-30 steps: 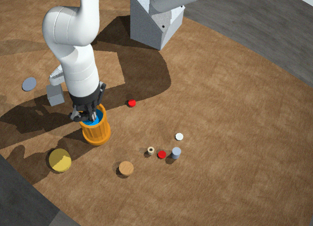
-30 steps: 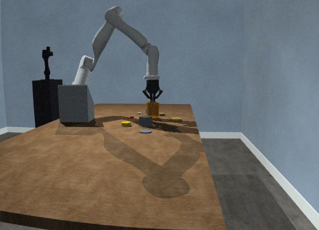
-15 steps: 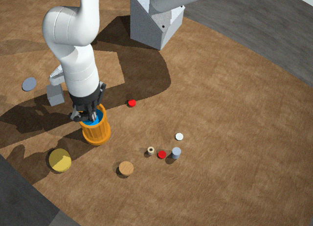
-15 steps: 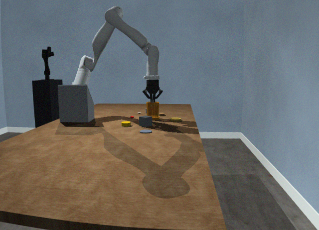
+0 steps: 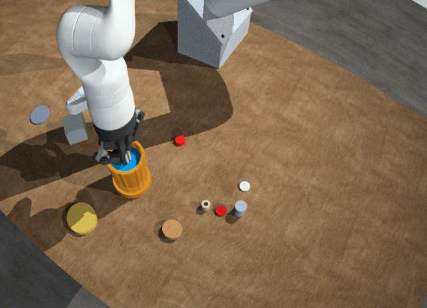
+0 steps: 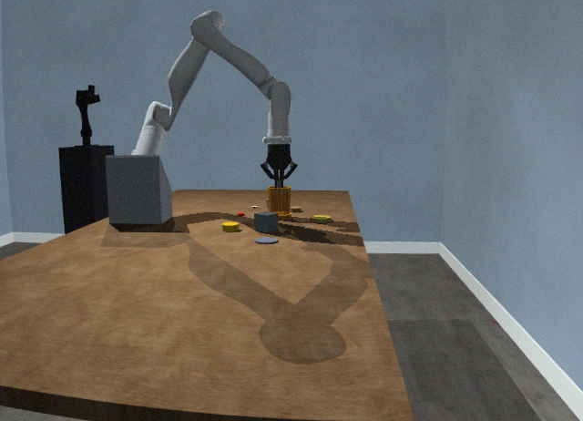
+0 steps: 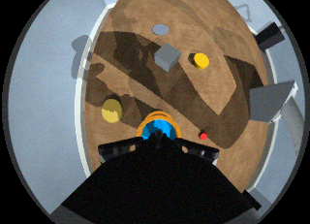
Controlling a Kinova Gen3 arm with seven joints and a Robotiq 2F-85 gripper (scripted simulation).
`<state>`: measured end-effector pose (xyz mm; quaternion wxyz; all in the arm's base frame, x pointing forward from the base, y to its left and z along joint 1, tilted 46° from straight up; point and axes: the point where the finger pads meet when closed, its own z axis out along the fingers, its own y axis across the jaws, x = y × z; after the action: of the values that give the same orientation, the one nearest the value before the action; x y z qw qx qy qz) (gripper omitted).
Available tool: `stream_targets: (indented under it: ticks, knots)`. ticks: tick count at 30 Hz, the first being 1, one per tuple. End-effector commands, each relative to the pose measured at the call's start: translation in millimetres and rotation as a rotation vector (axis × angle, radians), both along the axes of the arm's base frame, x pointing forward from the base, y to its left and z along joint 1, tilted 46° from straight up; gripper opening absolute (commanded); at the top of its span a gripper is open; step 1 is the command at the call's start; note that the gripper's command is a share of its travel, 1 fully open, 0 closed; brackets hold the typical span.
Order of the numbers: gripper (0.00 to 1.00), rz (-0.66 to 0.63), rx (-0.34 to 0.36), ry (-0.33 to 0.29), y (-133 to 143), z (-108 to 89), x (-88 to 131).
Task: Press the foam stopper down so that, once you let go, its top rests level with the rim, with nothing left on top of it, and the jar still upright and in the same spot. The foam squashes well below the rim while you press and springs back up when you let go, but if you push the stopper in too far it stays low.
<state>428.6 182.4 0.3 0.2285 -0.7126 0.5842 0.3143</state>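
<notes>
While the gripper [image 5: 125, 157], fingers closed on nothing, pushes down on the blue stopper [image 5: 133, 163] inside the orange jar [image 5: 133, 182] at 8 o'clock on the table [image 5: 293, 160], pressing seems underway; next, lift off gently.

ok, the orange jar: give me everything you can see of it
The orange jar is a ribbed, plastic-looking cylinder with a flared foot, standing upright on the wooden table, open at the top. Inside its rim sits the blue foam stopper, whose visible surface lies below the rim. The gripper, shut and holding nothing, points straight down into the mouth, its tips on or just above the foam; actual contact cannot be confirmed. A grey cube and a yellow disc lie nearby, neither touching the jar.
</notes>
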Motion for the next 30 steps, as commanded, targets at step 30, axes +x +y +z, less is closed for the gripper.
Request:
stream_targets:
  ticks: [30]
  knots:
    - [0.0, -0.002, -0.001, 0.0, -43.9, 43.5, 11.3]
